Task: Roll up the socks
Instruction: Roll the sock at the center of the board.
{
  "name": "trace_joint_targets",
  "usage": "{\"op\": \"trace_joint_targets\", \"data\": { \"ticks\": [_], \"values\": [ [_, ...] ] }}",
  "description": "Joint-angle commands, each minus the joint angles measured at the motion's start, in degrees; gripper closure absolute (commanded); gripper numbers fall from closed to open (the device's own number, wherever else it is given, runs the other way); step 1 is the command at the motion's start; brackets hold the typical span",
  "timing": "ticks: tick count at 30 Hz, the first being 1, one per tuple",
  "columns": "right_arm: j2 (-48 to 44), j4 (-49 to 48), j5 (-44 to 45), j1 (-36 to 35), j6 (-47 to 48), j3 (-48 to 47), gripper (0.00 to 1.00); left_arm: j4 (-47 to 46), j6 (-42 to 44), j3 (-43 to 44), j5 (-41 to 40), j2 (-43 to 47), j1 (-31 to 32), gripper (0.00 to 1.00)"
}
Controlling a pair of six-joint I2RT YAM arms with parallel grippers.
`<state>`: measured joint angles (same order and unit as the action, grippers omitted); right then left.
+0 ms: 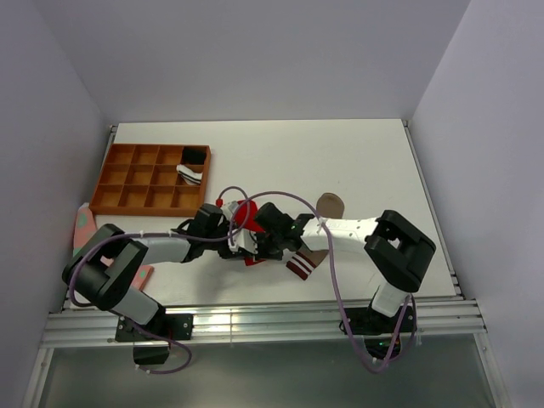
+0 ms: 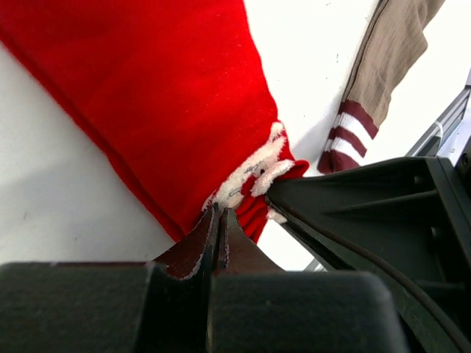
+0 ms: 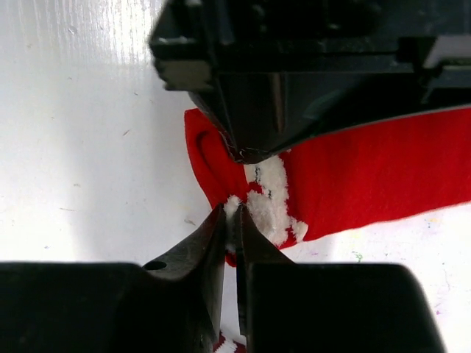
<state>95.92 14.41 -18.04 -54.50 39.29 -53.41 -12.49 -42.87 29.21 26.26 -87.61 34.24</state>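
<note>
Both arms meet over the middle of the white table [image 1: 365,157]. The red sock [image 2: 162,95] lies flat there, and the left gripper [image 2: 219,220] has its fingers pressed together, pinching the sock's edge right by the fuzzy white patch [image 2: 254,173]. The right gripper [image 3: 232,219] comes in from the opposite side, closed on the same end of the sock, its tips biting into that patch. The two grippers are nearly touching. The tan sock [image 2: 394,44] lies just beside the red one, its striped cuff [image 2: 347,136] toward the arms' bases. A brown tray [image 1: 127,183] with compartments sits well apart, at the far left.
</note>
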Motion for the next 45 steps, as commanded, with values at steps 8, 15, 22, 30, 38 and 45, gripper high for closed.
{"op": "trace_joint_targets", "data": {
  "ticks": [8,15,22,30,38,45],
  "values": [
    [2.5,8.8,-2.9,0.9,-4.6,-7.1,0.91,-3.1,-6.4,-5.1,-3.1,6.5,-0.2,1.00],
    [6.3,15.8,-8.8,3.1,-6.5,-11.7,0.92,-9.4,-9.2,-9.8,-5.2,10.6,-0.1,0.94],
    [12.3,23.5,-12.8,5.9,-7.5,-17.3,0.93,-12.1,-10.4,-12.5,-8.0,13.8,-0.1,0.86],
    [20.7,33.5,-17.4,9.2,-7.4,-25.9,0.93,-19.0,-10.1,-18.4,-12.3,20.6,0.4,0.73],
    [29.2,45.3,-23.3,11.2,-5.4,-37.4,0.92,-22.9,-4.4,-22.0,-19.7,26.4,6.4,0.62],
    [36.7,57.5,-27.6,12.8,-0.9,-45.8,0.91,-25.2,1.6,-23.2,-26.0,25.7,11.2,0.59]
  ]
}}
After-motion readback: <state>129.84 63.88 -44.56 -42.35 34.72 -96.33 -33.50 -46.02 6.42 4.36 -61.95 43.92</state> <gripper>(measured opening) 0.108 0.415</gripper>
